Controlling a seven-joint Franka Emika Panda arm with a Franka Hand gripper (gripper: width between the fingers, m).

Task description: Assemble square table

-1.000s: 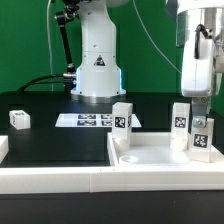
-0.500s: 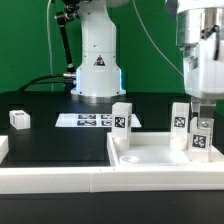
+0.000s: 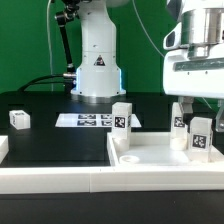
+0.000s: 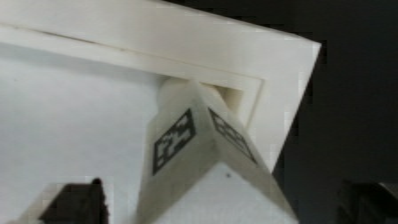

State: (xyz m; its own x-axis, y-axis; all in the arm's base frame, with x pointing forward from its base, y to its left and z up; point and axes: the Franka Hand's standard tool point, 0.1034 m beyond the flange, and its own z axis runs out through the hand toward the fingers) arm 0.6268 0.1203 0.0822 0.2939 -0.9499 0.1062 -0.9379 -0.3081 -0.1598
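The white square table top lies upside down at the exterior view's right, raised rim up. Three white tagged legs stand upright in it: one at the back left corner, one at the back right, one at the front right. A fourth leg lies loose on the black surface at the exterior view's left. My gripper hangs open around the front right leg, not touching it. The wrist view looks down on that leg in the top's corner, with my dark fingertips wide on either side.
The marker board lies flat in the middle of the black surface. The arm's white base stands behind it with cables to its side. A long white rail edges the front of the work surface.
My gripper has opened and let go of the front right leg. The leg stays standing in the corner.
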